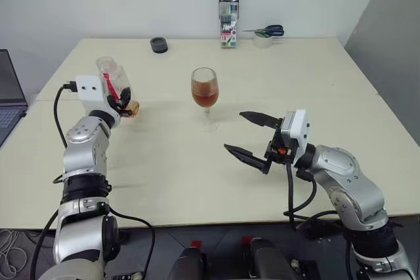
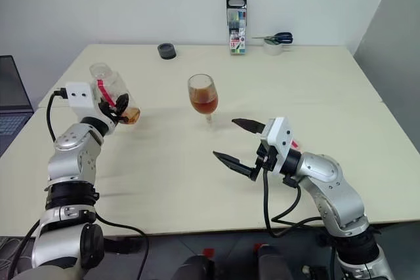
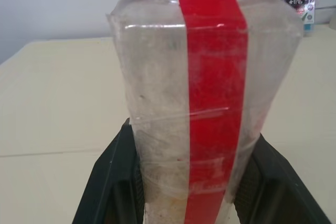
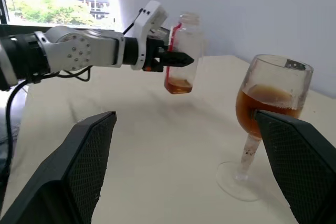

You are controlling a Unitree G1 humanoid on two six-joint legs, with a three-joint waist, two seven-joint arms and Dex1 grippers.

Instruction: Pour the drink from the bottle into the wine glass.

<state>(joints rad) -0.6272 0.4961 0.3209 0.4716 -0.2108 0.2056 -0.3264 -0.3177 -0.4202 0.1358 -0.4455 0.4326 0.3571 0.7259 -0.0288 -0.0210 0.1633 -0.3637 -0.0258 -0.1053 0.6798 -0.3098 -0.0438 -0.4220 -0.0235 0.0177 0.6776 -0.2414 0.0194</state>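
The wine glass [image 1: 205,96] stands upright near the middle of the counter [image 1: 315,83], its bowl about half full of the amber drink [image 1: 205,98]. To the glass's left, well apart, the left claw [image 1: 121,101] is clenched on the bottle [image 1: 115,83], which is held above the counter with only a little drink [image 4: 179,86] left in its base. On the glass's near right side the right claw [image 1: 253,137] hovers released, its two fingers spread wide, holding nothing. Behind the glass, at the counter's far edge, stands a marker pack [image 1: 228,19].
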